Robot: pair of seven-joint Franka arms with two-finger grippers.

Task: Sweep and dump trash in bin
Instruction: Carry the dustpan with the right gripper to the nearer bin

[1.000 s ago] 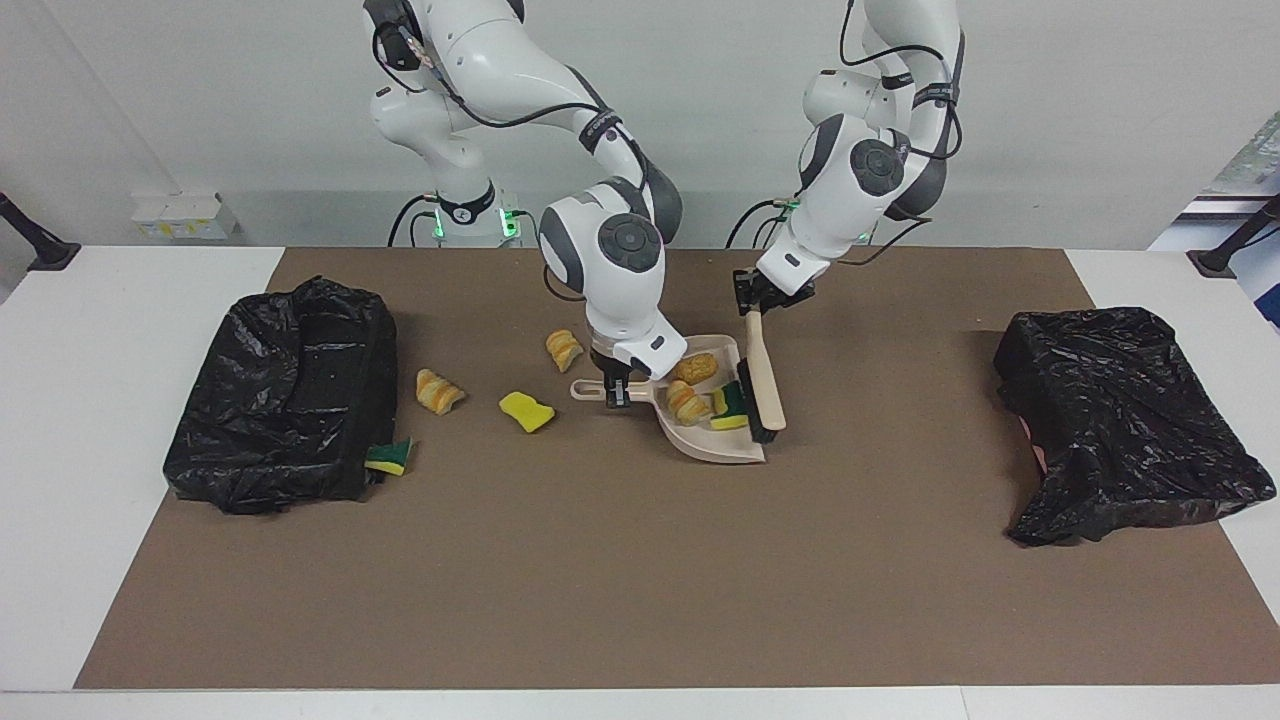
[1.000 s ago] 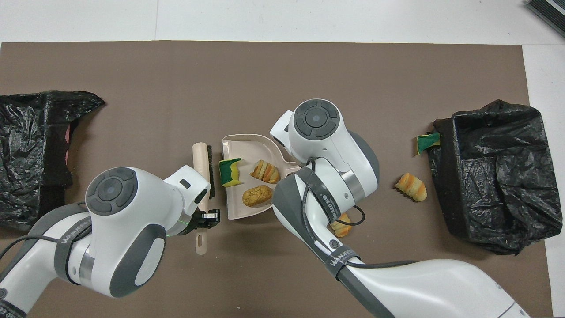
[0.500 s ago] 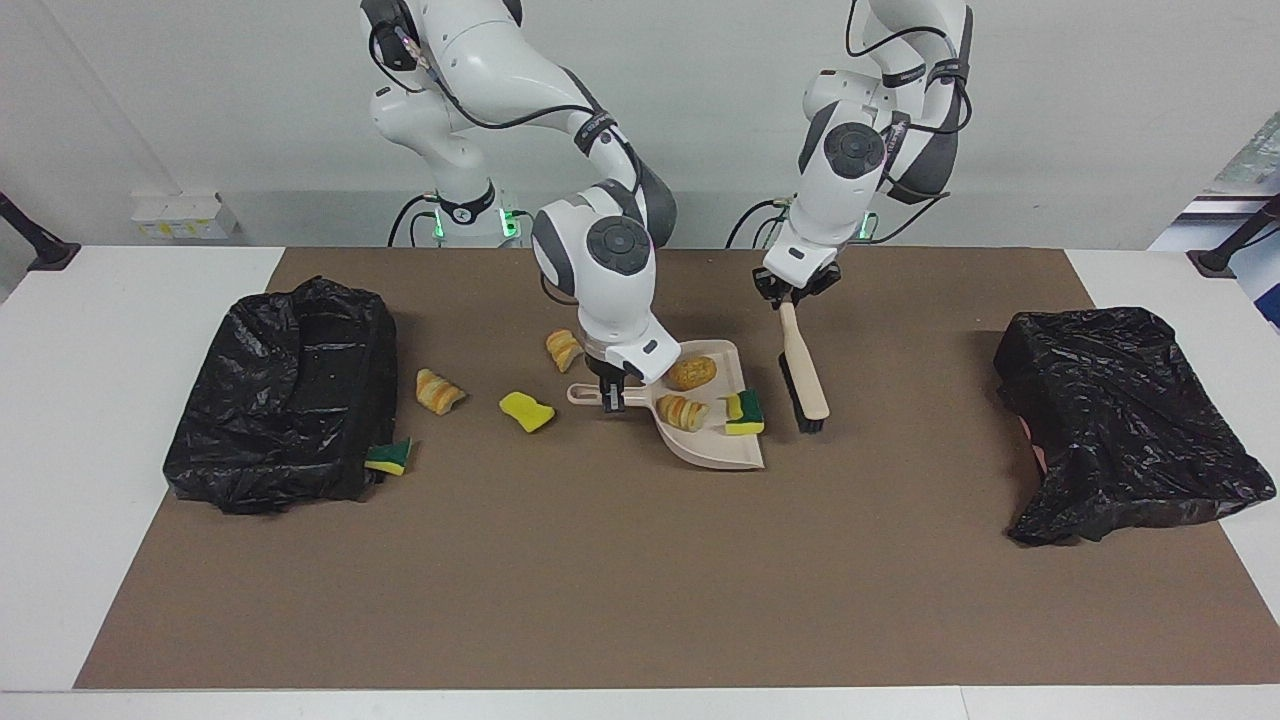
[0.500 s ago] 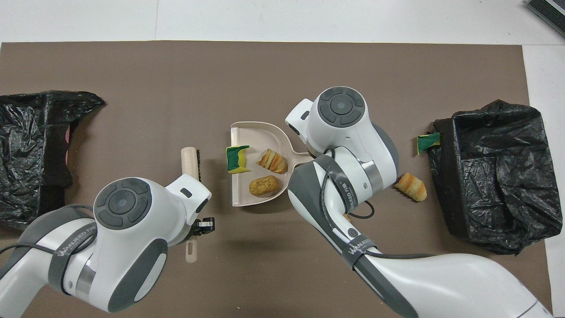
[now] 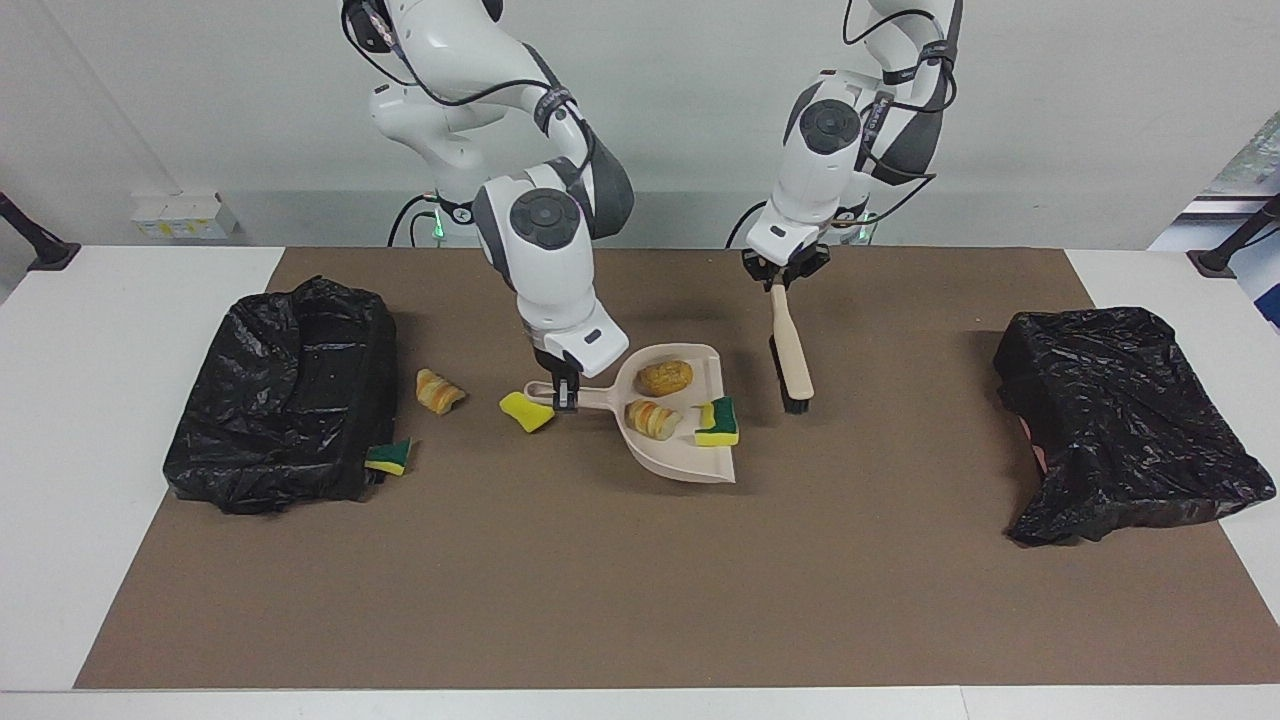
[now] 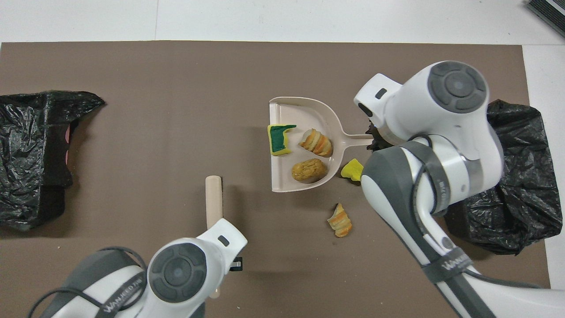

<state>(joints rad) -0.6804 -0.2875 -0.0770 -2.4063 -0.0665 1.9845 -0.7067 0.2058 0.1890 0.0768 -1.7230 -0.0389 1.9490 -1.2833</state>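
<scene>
My right gripper (image 5: 563, 395) is shut on the handle of the beige dustpan (image 5: 690, 462), held a little above the mat. In the pan (image 6: 304, 112) lie a round bun (image 5: 665, 378), a striped piece (image 5: 653, 418) and a green-yellow sponge (image 5: 718, 422). Loose trash on the mat: a yellow sponge (image 5: 526, 411) under the pan's handle, a striped piece (image 5: 438, 391), another striped piece (image 6: 339, 220), and a green-yellow sponge (image 5: 388, 457) against the bin (image 5: 285, 395). My left gripper (image 5: 783, 275) is shut on the brush (image 5: 793, 355), bristles down beside the pan.
The bin, lined with a black bag (image 6: 516, 176), stands at the right arm's end of the brown mat. A second black-bagged heap (image 5: 1130, 420) lies at the left arm's end. White table (image 5: 120, 330) borders the mat.
The right arm has carried the loaded dustpan toward the bin at its end and lifted it. The left arm has pulled the brush out of the pan and drawn it back toward the robots.
</scene>
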